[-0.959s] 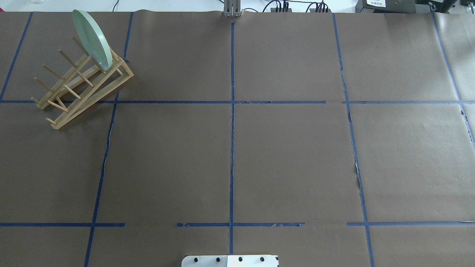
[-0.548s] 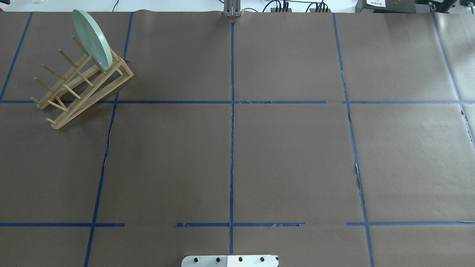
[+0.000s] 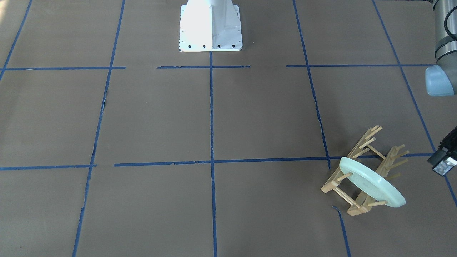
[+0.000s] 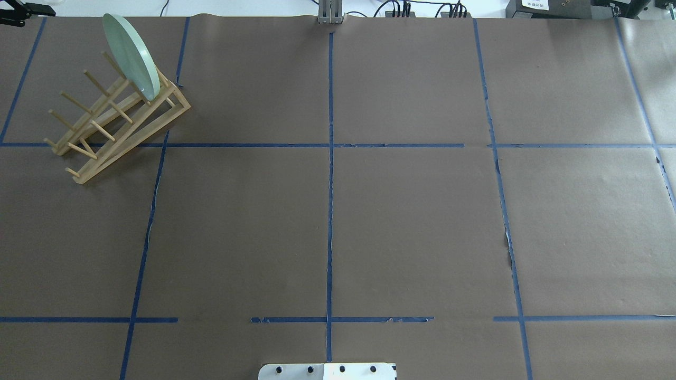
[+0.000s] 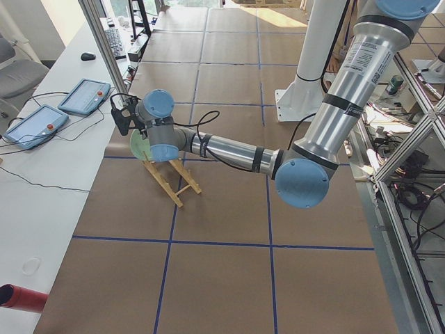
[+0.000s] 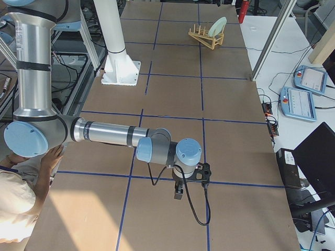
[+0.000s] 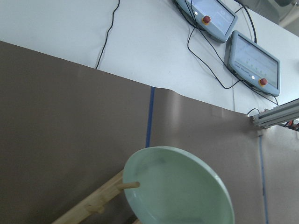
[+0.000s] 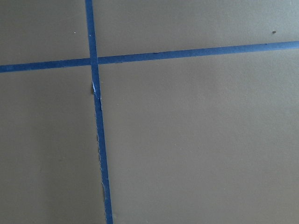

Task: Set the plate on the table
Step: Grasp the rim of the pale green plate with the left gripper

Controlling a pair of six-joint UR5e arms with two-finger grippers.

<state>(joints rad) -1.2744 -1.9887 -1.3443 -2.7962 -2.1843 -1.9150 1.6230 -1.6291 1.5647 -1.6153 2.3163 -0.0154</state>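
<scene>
Overhead exterior: round pale mint-green glossy plate (image 4: pixel 131 55) stands on edge at ten o'clock of brown-paper table (image 4: pixel 412 221), propped upright by light wooden peg rack (image 4: pixel 137 139); left gripper (image 5: pixel 122 117) hovers just beyond, right gripper (image 6: pixel 178 192) well apart; both finger states unreadable.

Robot lab w/ teach pendants (image 7: pixel 252 62), taped table (image 4: pixel 422 221)

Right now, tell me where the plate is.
In the overhead view the plate stands on edge in the far end of the wooden rack, near the table's far left corner.
</scene>
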